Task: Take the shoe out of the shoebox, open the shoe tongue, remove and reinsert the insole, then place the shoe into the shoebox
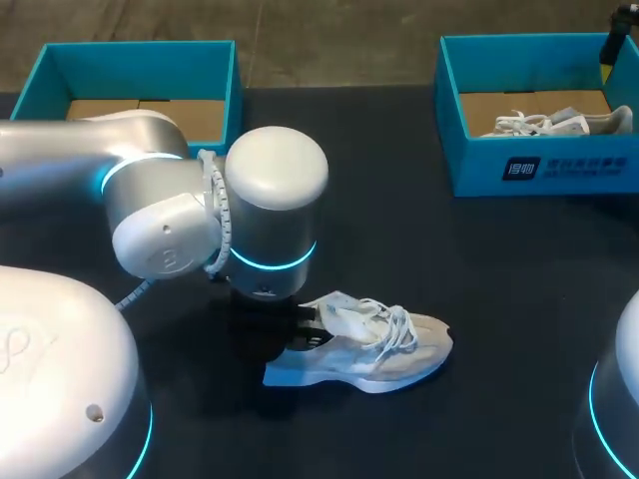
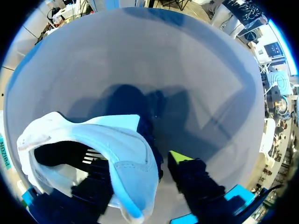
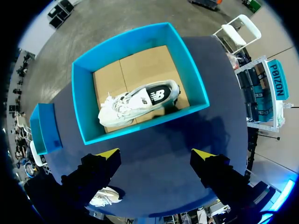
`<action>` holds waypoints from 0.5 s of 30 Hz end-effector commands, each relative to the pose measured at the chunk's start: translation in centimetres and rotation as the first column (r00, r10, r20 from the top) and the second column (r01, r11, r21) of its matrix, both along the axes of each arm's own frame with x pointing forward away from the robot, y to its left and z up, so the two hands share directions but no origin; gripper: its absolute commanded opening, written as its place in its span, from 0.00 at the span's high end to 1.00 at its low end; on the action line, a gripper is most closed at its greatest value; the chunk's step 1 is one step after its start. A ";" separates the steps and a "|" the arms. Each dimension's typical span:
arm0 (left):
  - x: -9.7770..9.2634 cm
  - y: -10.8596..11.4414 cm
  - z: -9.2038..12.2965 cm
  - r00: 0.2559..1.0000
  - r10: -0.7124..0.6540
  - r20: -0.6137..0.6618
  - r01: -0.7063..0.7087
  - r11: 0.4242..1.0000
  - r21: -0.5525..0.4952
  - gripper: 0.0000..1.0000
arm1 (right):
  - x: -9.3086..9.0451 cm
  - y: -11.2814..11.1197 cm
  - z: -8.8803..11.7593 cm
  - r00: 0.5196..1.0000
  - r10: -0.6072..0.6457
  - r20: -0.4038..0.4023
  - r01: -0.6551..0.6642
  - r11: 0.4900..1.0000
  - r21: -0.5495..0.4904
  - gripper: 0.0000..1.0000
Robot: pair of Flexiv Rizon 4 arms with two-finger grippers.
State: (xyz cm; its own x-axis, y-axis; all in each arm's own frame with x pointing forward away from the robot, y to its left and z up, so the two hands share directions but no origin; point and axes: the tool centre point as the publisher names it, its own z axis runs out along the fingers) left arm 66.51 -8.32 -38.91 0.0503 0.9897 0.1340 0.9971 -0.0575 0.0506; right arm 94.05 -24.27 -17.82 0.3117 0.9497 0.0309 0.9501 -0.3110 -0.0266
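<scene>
**Containers.** Open teal cardboard shoebox at the table's far left: only its brown floor shows inside. A matching teal shoebox at the far right holds a second white trainer, which stands on its sole on the brown floor.

**Task item.** White lace-up trainer is outside both boxes. It stands on its sole on the black table, roughly mid-table, well apart from either box. The toe points to the robot's right, the laces are loose and the tongue is lifted.

**Left gripper**. It is at the trainer's heel, under the left arm's white wrist. The fingers are apart and straddle the heel wall. One dark finger is down inside the shoe opening. The yellow-tipped finger is outside, just beside the heel, with a thin strip of table showing between them. Not clamped.

**Right gripper**. It hangs above the table beside the right-hand box. The fingers are spread wide, with nothing between them and nothing touched.
</scene>
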 end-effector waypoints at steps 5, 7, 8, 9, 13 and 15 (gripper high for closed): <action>-0.2 0.2 0.9 1.000 -0.009 0.018 0.009 1.000 -0.023 0.00 | 0.0 0.0 0.0 1.000 -0.001 0.000 0.001 1.000 -0.001 0.00; -0.2 0.2 1.2 1.000 -0.011 0.024 0.012 0.999 -0.030 0.00 | 0.0 0.0 0.0 1.000 -0.001 0.000 0.001 1.000 -0.001 0.00; -0.2 0.2 1.3 1.000 -0.014 0.028 0.015 0.999 -0.035 0.00 | 0.0 0.0 0.0 1.000 -0.001 0.000 0.001 1.000 -0.001 0.00; -0.2 0.2 1.5 0.999 -0.015 0.031 0.017 0.999 -0.038 0.00 | 0.0 0.0 0.0 1.000 -0.001 0.000 0.001 1.000 -0.001 0.00; -0.3 0.2 3.0 0.999 -0.018 0.048 0.021 0.997 -0.073 0.00 | 0.0 0.0 0.0 1.000 -0.001 0.000 0.001 1.000 -0.001 0.00; -0.6 0.2 4.0 0.998 -0.018 0.065 0.024 0.995 -0.098 0.00 | 0.0 0.0 0.0 1.000 -0.001 0.000 0.001 1.000 -0.001 0.00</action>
State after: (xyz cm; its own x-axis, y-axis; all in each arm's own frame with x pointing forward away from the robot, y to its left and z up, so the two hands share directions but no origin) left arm 66.71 -9.66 -36.69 0.0621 0.9956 0.0704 0.9924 -0.0691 0.1021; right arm 94.05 -24.27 -17.82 0.3117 0.9497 0.0309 0.9500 -0.3110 -0.0266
